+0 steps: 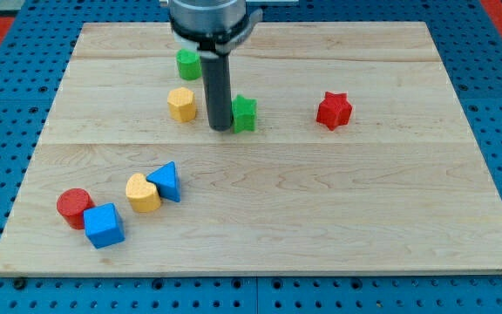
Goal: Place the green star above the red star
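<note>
The green star [246,113] lies on the wooden board [321,209], a little above the board's middle. The red star [334,110] lies to its right, at about the same height, with a clear gap between them. My tip [221,128] stands right against the green star's left side, partly covering it. The dark rod rises from there to the arm's head at the view's top.
A yellow hexagon [181,103] lies just left of my tip, and a green cylinder [188,64] above it. At the lower left sit a red cylinder [75,207], a blue cube [104,225], a yellow heart [143,193] and a blue triangle [167,181].
</note>
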Controlling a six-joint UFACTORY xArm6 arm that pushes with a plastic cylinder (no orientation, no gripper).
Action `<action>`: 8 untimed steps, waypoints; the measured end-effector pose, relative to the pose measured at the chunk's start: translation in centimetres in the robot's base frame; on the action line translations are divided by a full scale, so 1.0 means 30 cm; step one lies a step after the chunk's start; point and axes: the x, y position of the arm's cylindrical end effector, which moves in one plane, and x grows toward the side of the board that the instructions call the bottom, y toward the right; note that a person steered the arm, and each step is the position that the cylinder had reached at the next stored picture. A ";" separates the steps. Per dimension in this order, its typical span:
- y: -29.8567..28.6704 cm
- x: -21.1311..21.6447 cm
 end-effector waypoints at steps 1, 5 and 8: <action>0.166 -0.011; 0.213 -0.172; 0.274 -0.275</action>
